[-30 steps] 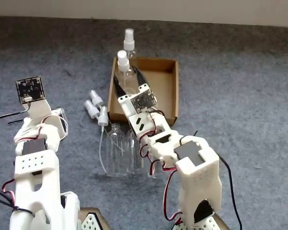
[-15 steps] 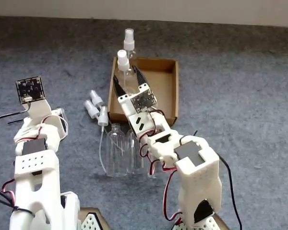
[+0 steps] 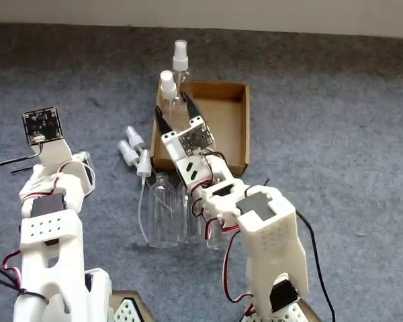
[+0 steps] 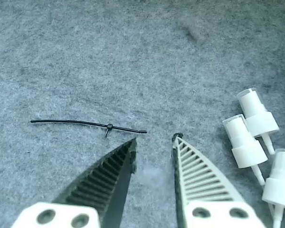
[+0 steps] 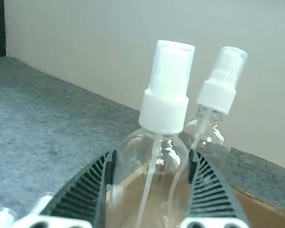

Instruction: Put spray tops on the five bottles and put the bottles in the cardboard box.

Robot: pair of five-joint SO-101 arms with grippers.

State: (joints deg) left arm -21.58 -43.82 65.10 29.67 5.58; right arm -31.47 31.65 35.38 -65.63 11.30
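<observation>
Grey carpet (image 4: 85, 57) is being faced by the half-open, empty left gripper (image 4: 154, 140). A capped clear plastic bottle (image 5: 156, 128) is being clamped between the right gripper's (image 5: 152, 154) jaws, for boxing.

Arms (image 3: 50, 231): white 3D-printed shells, perforated tops, red/blk cables. End effector (image 4: 154, 138): ribbed fingers (image 4: 109, 175), blk + white.

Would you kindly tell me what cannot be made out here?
1. Base of the clear plastic bottle with the white spray top: hidden by the right arm's jaws in high and right wrist views, so whether it stands inside the brown cardboard box is unclear.
2. Uncapped clear bottles: the right arm overlaps them in the high view; count uncertain.
3. One loose white spray top: cut off by the left wrist view's edge.
</observation>
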